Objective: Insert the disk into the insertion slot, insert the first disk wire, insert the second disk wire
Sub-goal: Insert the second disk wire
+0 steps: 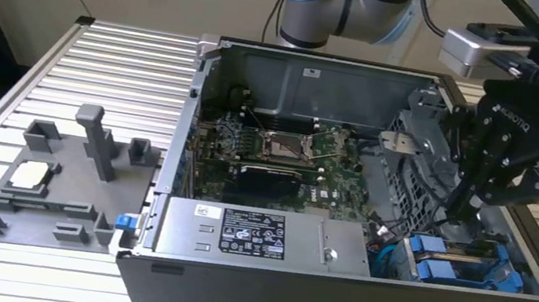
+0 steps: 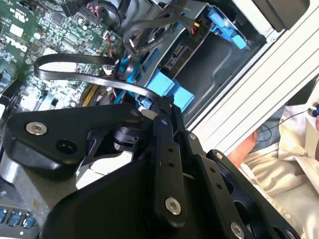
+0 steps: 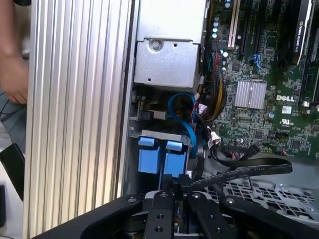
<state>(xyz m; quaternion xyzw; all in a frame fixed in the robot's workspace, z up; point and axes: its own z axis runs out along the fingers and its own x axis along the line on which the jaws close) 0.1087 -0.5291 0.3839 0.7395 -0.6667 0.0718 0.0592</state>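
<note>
down in the case's drive corner, your disk [image 1: 429, 247] already sits in the insertion slot [image 3: 159, 134], beside another blue carrier [image 1: 439, 271]. your gripper [image 3: 175, 185] is pinched narrow on the end of a black wire [image 3: 249, 171], it seems. whether either wire is plugged is unclear: the sockets hide behind the gripper.

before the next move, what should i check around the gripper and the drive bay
1. Grip on the wire: gripper is closed on the black flat cable. ok
2. Drives seated: two blue-tabbed carriers sit side by side in the drive bay. ok
3. Cable end lined up with its socket: hidden behind the gripper. cannot tell
4. Snag risk: a blue cable curls right beside the carriers. cannot tell
5. People clear: a hand is just past the edge of the slatted table. not ok
</note>
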